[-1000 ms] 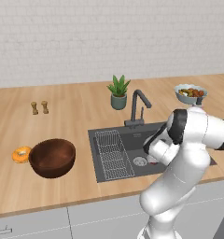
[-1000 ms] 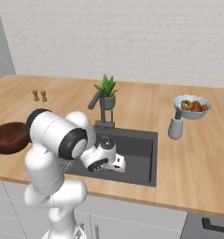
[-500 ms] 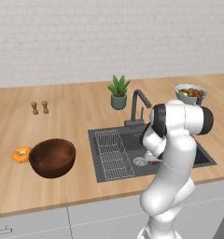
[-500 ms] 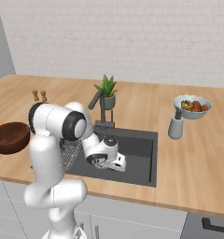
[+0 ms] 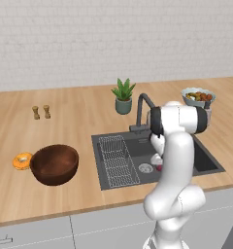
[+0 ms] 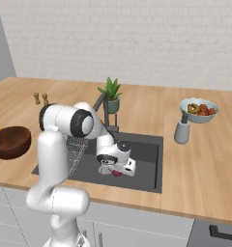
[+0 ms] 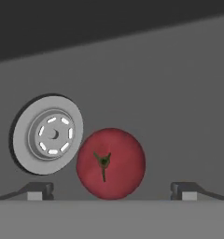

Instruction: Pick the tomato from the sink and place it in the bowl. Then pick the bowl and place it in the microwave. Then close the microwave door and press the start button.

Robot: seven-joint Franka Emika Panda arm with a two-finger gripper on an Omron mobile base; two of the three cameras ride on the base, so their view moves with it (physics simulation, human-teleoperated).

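End effector (image 7: pixel 111 190) is held wide apart astride the tomato (image 7: pixel 111 163) on the sink (image 7: pixel 170 93) floor beside the drain (image 7: pixel 47 134); if closed off-centre, it could be rolled away.

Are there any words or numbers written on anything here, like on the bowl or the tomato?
No text to read: no words, numbers or signs.
The wooden bowl is plain.
The tomato shows only its green stem mark.
The drain has a ring of slots, no letters.
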